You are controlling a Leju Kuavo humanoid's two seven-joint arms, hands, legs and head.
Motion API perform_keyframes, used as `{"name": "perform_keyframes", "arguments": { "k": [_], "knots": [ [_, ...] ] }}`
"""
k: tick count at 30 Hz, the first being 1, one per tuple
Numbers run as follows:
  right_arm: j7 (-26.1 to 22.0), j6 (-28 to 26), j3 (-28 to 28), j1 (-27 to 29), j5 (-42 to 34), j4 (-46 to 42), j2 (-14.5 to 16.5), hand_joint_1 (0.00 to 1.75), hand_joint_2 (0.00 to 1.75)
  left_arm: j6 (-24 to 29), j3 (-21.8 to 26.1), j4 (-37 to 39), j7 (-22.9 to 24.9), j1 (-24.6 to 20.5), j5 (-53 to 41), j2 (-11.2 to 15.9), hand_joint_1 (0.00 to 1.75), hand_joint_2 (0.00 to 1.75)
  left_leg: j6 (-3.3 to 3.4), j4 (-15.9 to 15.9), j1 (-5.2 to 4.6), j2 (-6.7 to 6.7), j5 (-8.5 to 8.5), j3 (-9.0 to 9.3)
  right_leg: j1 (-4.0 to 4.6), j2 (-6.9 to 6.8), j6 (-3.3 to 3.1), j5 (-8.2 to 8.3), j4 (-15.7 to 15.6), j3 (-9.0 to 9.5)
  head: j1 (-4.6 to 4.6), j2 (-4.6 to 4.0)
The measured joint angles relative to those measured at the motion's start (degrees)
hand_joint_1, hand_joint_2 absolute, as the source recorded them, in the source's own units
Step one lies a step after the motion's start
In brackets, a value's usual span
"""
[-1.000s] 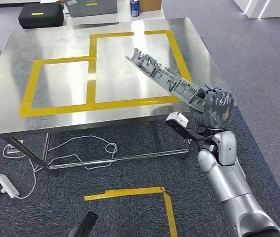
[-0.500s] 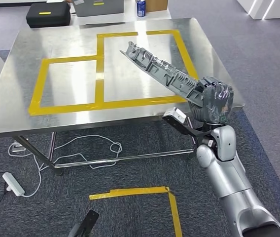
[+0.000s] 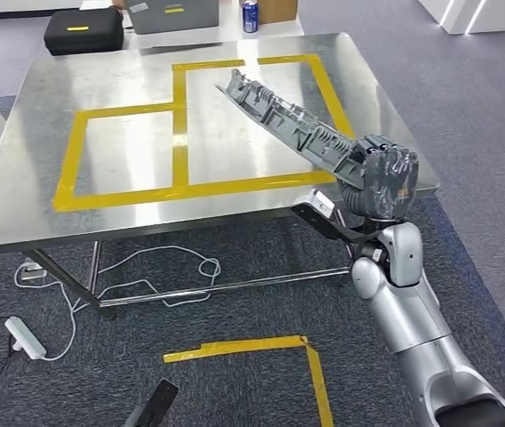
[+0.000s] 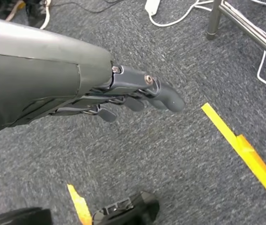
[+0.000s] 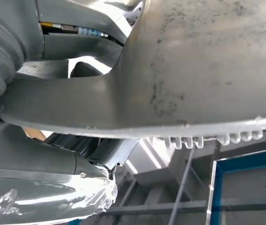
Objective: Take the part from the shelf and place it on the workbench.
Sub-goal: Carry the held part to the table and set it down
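Steel is gleaming across the workbench (image 3: 28, 191), which is filling the upper half of the head view with yellow tape rectangles (image 3: 180, 133) marked on its top. At the upper left a black case (image 3: 82, 29) is lying beside a grey case, which is being cut off by the frame edge, and a blue can (image 3: 251, 15). At the lower left a white power strip (image 3: 24, 338) and white cable (image 3: 169, 267) are lying on the grey carpet (image 3: 236, 294) under the bench. Along the bottom, yellow floor tape (image 3: 263, 345) is making a corner.

In the left wrist view the left hand (image 4: 138, 93) is hanging over the carpet, fingers (image 4: 166, 96) straight and apart, holding nothing.

Right of centre, the long grey ribbed part (image 3: 284, 120) is slanting up over the bench's right taped rectangle, its far tip at upper centre; whether it is touching the surface is unclear. Its near end is disappearing inside the right hand (image 3: 385, 185), which is clamping it at the bench's front right corner, fingers hidden by the wrapped cover. In the right wrist view the part's underside (image 5: 209, 70) is blocking most of the scene, blurred.

Since half a second ago the whole picture has been shifting slightly, and the part's tip is sitting marginally higher in the frame.
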Motion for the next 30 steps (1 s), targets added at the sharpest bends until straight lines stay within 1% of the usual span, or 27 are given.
{"name": "perform_keyframes", "arguments": {
  "k": [2,3,4,5,7,8,9,10,11,12,13,14,15,17,18,19,20,22,23,24,25,26,27,28,29,30],
  "knots": [
    [0.0,0.0,0.08,0.01,0.0,-0.05,-0.01,1.75,1.75,0.02,0.0,-0.01,0.0,0.04,0.0,0.01,0.0,1.75,1.28,-0.23,-0.26,0.04,0.07,-0.08,-0.18,-0.04,0.82,0.02,-0.11,-0.22,0.01,0.0],
    [0.0,0.0,0.11,0.01,-0.01,-0.05,-0.01,1.75,1.75,0.05,0.01,-0.01,0.01,0.04,0.01,0.01,0.0,1.75,1.81,-0.33,-0.31,0.05,0.16,-0.05,-0.31,-0.08,1.04,-0.41,0.35,-0.53,0.01,0.0],
    [0.04,-0.01,0.15,0.0,-0.02,-0.05,-0.02,1.75,1.75,0.17,0.01,-0.02,0.1,-0.01,0.05,0.01,0.0,1.75,2.3,-0.46,-0.35,0.07,0.27,-0.01,-0.35,-0.11,1.13,-1.38,1.89,-1.34,0.1,0.0],
    [0.15,-0.02,0.19,0.01,-0.06,-0.05,-0.02,1.75,1.75,0.46,0.01,-0.02,0.35,-0.07,0.14,0.01,0.0,1.75,2.72,-0.54,-0.42,0.1,0.32,0.02,-0.3,-0.13,1.07,-2.91,4.75,-2.77,0.19,0.0],
    [0.51,-0.05,0.33,0.17,-0.43,-0.05,-0.02,1.75,1.75,1.58,0.02,-0.02,1.32,-0.13,0.3,-0.01,0.0,1.75,3.32,-0.52,-0.85,0.12,0.27,0.01,0.0,-0.12,0.81,-6.3,12.71,-6.5,0.31,0.0],
    [0.69,-0.06,0.4,0.34,-0.98,-0.05,-0.02,1.75,1.75,2.26,0.03,-0.02,1.86,-0.11,0.34,-0.03,0.0,1.75,3.5,-0.52,-1.1,0.11,0.24,0.02,0.17,-0.12,0.63,-7.16,15.69,-8.0,0.31,0.0],
    [0.75,-0.05,0.47,0.54,-1.89,-0.05,-0.02,1.75,1.75,2.86,0.03,-0.02,2.26,-0.07,0.38,-0.04,0.0,1.75,3.64,-0.51,-1.35,0.05,0.22,0.03,0.35,-0.12,0.36,-7.02,16.76,-8.62,0.31,0.0],
    [0.62,0.01,0.53,0.72,-3.31,-0.07,-0.02,1.75,1.75,3.35,0.03,-0.02,2.53,-0.05,0.43,-0.05,0.0,1.75,3.72,-0.51,-1.58,-0.05,0.2,0.07,0.57,-0.11,-0.03,-5.8,15.43,-8.08,0.31,0.0],
    [0.28,0.14,0.58,0.88,-5.28,-0.16,-0.02,1.75,1.75,3.68,0.03,-0.02,2.67,-0.03,0.51,-0.07,0.0,1.75,3.76,-0.5,-1.76,-0.16,0.18,0.12,0.84,-0.11,-0.54,-3.9,12.13,-6.52,0.31,0.0],
    [-0.22,0.39,0.64,0.98,-7.57,-0.31,-0.02,1.75,1.75,3.92,0.03,-0.01,2.75,-0.02,0.58,-0.11,0.0,1.75,3.79,-0.49,-1.89,-0.25,0.15,0.12,1.18,-0.15,-1.13,-2.23,8.14,-4.6,0.29,0.0],
    [-0.83,0.74,0.7,1.04,-9.98,-0.51,-0.02,1.75,1.75,4.1,0.03,-0.01,2.84,-0.02,0.68,-0.17,0.0,1.75,3.76,-0.41,-2.07,-0.29,0.13,0.04,1.46,-0.21,-1.58,-1.01,4.45,-2.7,0.28,0.0],
    [-1.42,1.2,0.74,1.08,-12.27,-0.74,-0.01,1.75,1.75,4.23,0.03,0.0,2.91,0.0,0.81,-0.22,0.0,1.75,3.66,-0.35,-2.16,-0.28,0.14,-0.09,1.69,-0.22,-1.86,-0.45,2.06,-1.42,0.27,0.0],
    [-2.0,1.86,0.77,1.14,-14.51,-0.96,-0.01,1.75,1.75,4.33,0.03,0.0,2.97,0.06,0.95,-0.25,0.0,1.75,3.51,-0.3,-2.2,-0.24,0.16,-0.22,1.85,-0.19,-2.0,-0.48,1.02,-0.83,0.25,0.0],
    [-3.07,3.65,0.79,1.41,-19.19,-1.39,0.01,1.75,1.75,4.46,0.03,-0.01,3.01,0.15,1.22,-0.24,0.0,1.75,3.11,-0.23,-2.19,-0.15,0.07,-0.32,1.78,-0.07,-2.08,-0.35,0.55,-0.49,0.24,0.0],
    [-3.53,4.57,0.8,1.63,-21.3,-1.61,0.01,1.75,1.75,4.53,0.03,-0.01,2.99,0.18,1.31,-0.22,0.0,1.75,2.86,0.04,-2.17,-0.12,-0.33,-0.37,1.65,-0.08,-2.19,-0.25,0.28,-0.33,0.22,0.0],
    [-3.91,5.29,0.8,1.82,-22.89,-1.79,0.02,1.75,1.75,4.61,0.03,-0.01,2.97,0.17,1.35,-0.2,0.0,1.75,2.55,1.02,-2.13,-0.11,-1.17,-0.76,1.49,-0.14,-2.33,-0.14,0.01,-0.15,0.11,0.0],
    [-4.24,5.76,0.82,1.99,-23.92,-1.97,0.02,1.75,1.75,4.7,0.03,-0.01,2.95,0.17,1.38,-0.14,0.0,1.75,2.19,3.16,-2.02,-0.1,-2.58,-1.71,1.33,-0.21,-2.47,-0.04,-0.22,0.02,0.01,0.0],
    [-4.73,6.25,0.84,2.21,-24.97,-2.16,0.02,1.75,1.75,4.77,0.03,-0.01,2.86,0.28,1.39,-0.03,0.0,1.75,1.48,9.95,-1.58,-0.06,-5.87,-4.84,1.32,-0.27,-2.6,-0.06,-0.25,0.09,-0.16,0.0],
    [-4.89,6.42,0.86,2.35,-25.36,-2.23,0.02,1.75,1.75,4.75,0.03,-0.01,2.75,0.38,1.4,0.03,0.0,1.75,1.18,13.0,-1.33,-0.04,-6.89,-6.32,1.31,-0.27,-2.61,-0.09,-0.23,0.09,-0.14,0.0],
    [-5.01,6.58,0.86,2.54,-25.67,-2.26,0.02,1.75,1.75,4.7,0.03,0.0,2.6,0.49,1.4,0.06,0.0,1.75,0.93,14.5,-1.11,-0.02,-6.89,-7.1,1.28,-0.26,-2.58,-0.12,-0.2,0.11,-0.14,0.0],
    [-5.1,6.74,0.87,2.76,-25.93,-2.26,0.02,1.75,1.75,4.63,0.03,0.0,2.43,0.57,1.4,0.09,0.0,1.75,0.71,13.94,-0.88,0.01,-5.8,-6.91,1.21,-0.22,-2.52,-0.16,-0.16,0.14,-0.14,0.0],
    [-5.17,6.85,0.89,2.97,-26.15,-2.27,0.02,1.75,1.75,4.56,0.03,-0.01,2.28,0.6,1.4,0.11,0.0,1.75,0.54,11.44,-0.68,0.04,-3.89,-5.75,1.11,-0.18,-2.39,-0.24,-0.09,0.19,-0.14,0.0],
    [-5.25,6.96,0.9,3.12,-26.35,-2.33,0.02,1.75,1.75,4.47,0.02,-0.01,2.18,0.61,1.41,0.14,0.0,1.75,0.39,7.84,-0.49,0.08,-1.86,-4.08,1.02,-0.12,-2.2,-0.36,0.02,0.22,-0.15,0.0],
    [-5.33,7.05,0.91,3.21,-26.57,-2.45,0.02,1.75,1.75,4.37,0.02,-0.01,2.11,0.58,1.43,0.15,0.0,1.75,0.34,4.4,-0.46,0.09,-0.41,-2.42,1.02,-0.05,-1.92,-0.48,0.21,0.16,-0.22,0.0],
    [-5.42,7.11,0.91,3.23,-26.79,-2.59,0.02,1.75,1.75,4.29,0.01,-0.01,2.09,0.54,1.46,0.17,0.0,1.75,0.5,1.87,-0.48,0.1,0.25,-1.22,1.04,0.01,-1.63,-0.55,0.39,0.01,-0.27,0.0],
    [-5.52,7.18,0.93,3.26,-27.0,-2.77,0.02,1.75,1.75,4.21,0.01,-0.01,2.08,0.53,1.5,0.2,0.0,1.75,0.74,0.56,-0.59,0.09,0.28,-0.66,1.08,0.05,-1.32,-0.56,0.51,-0.17,-0.31,0.0]
  ]
}}
